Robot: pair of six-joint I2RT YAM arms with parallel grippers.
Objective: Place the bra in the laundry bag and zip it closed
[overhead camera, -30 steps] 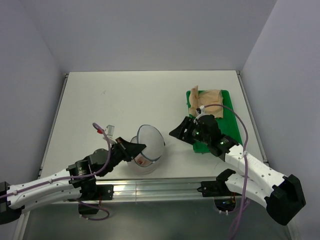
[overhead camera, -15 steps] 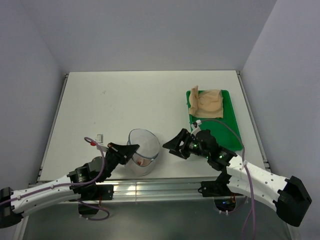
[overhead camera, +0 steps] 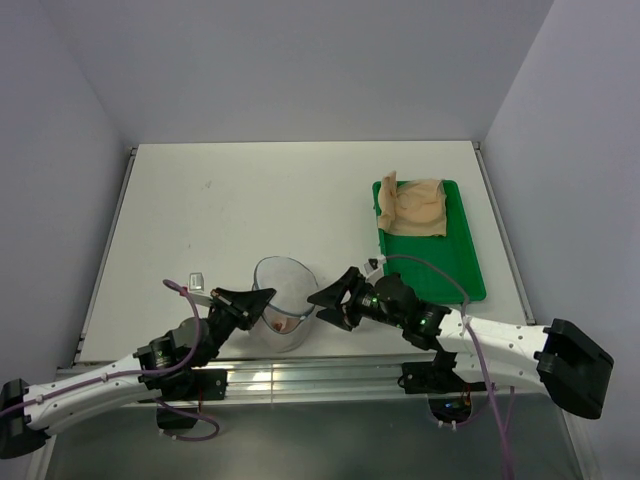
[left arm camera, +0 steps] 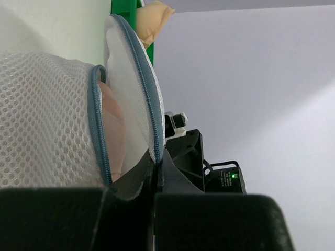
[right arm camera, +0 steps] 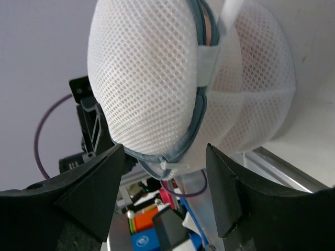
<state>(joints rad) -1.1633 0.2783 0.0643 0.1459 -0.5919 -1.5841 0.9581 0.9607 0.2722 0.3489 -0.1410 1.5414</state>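
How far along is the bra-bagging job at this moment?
Done: the pale pink fabric bra sits inside the round white mesh laundry bag. In hand: the left gripper pinches its grey zip rim; the open right gripper faces the bag. Left: the halves gape, zip unclosed.

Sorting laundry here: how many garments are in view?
2. The bra is inside the laundry bag; a tan garment lies on the green tray, at its far end. Others may be hidden inside the bag.
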